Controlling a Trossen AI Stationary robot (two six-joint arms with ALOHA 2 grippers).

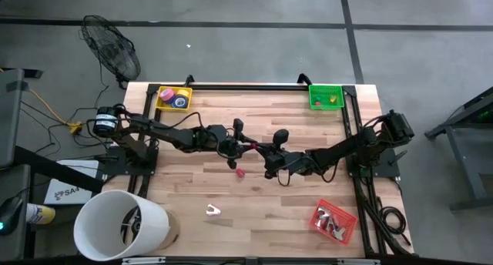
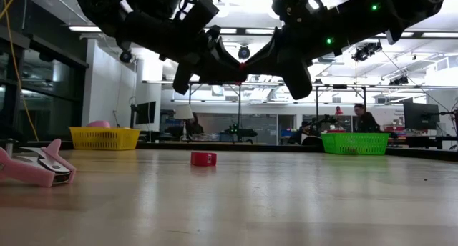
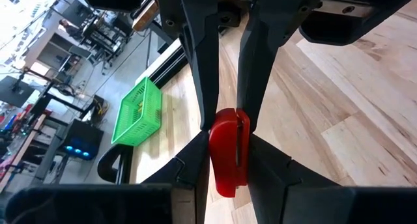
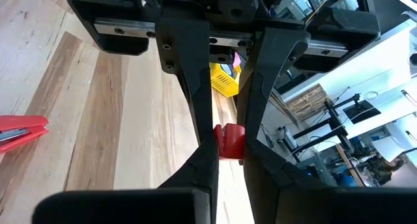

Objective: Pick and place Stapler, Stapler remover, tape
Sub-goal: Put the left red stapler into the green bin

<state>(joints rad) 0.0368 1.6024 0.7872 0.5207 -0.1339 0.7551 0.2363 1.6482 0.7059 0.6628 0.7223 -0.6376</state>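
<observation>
My two grippers meet fingertip to fingertip above the middle of the table. Both are shut on one small red object, which also shows in the left wrist view and the right wrist view. My left gripper comes from the table's left and my right gripper from its right. A red stapler lies on the table just nearer than them; it also shows in the low view. A pale pink staple remover lies toward the near edge. My left gripper pinches the red object's two sides between its two fingers. The fingers come about level from the table's left. The object is lifted clear of the table. My right gripper pinches the same object's other end between its two fingers. Its fingers come from the table's right, opposite the left ones. The object sits between both pairs of fingertips, clear of the table.
A yellow basket with small items stands at the far left corner and a green basket at the far right. A red tray with metal pieces is at the near right. A white bucket stands off the near left corner.
</observation>
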